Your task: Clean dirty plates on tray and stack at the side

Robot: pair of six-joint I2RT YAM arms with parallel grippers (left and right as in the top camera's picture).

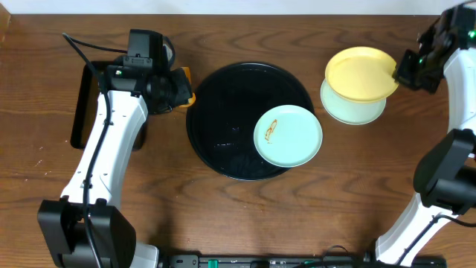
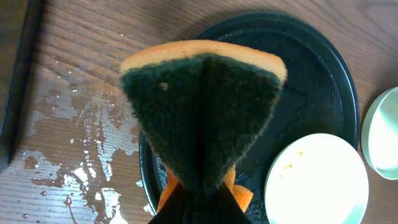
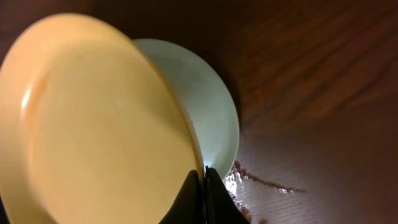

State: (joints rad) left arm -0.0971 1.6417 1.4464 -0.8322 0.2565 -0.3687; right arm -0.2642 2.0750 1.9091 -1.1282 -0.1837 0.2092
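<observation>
The round black tray point(image 1: 223, 112) lies at the table's middle. One pale mint plate point(image 1: 288, 135) with an orange smear rests on its right part, also seen in the left wrist view as the white plate point(image 2: 317, 180). My right gripper point(image 1: 398, 73) is shut on the rim of the yellow plate point(image 1: 362, 73), which is tilted over a second mint plate point(image 1: 353, 110) on the table right of the tray. In the right wrist view the jaws point(image 3: 204, 180) pinch the yellow plate point(image 3: 93, 124) in front of the mint plate point(image 3: 214, 118). My left gripper point(image 2: 202, 190) is shut on the orange-green sponge point(image 2: 202, 118) over the tray's left edge.
A rectangular black tray point(image 1: 82, 104) lies at the far left behind my left arm. Water spots point(image 2: 81, 149) wet the wood left of the round tray, and a wet streak point(image 3: 261, 180) lies beside the mint plate on the right.
</observation>
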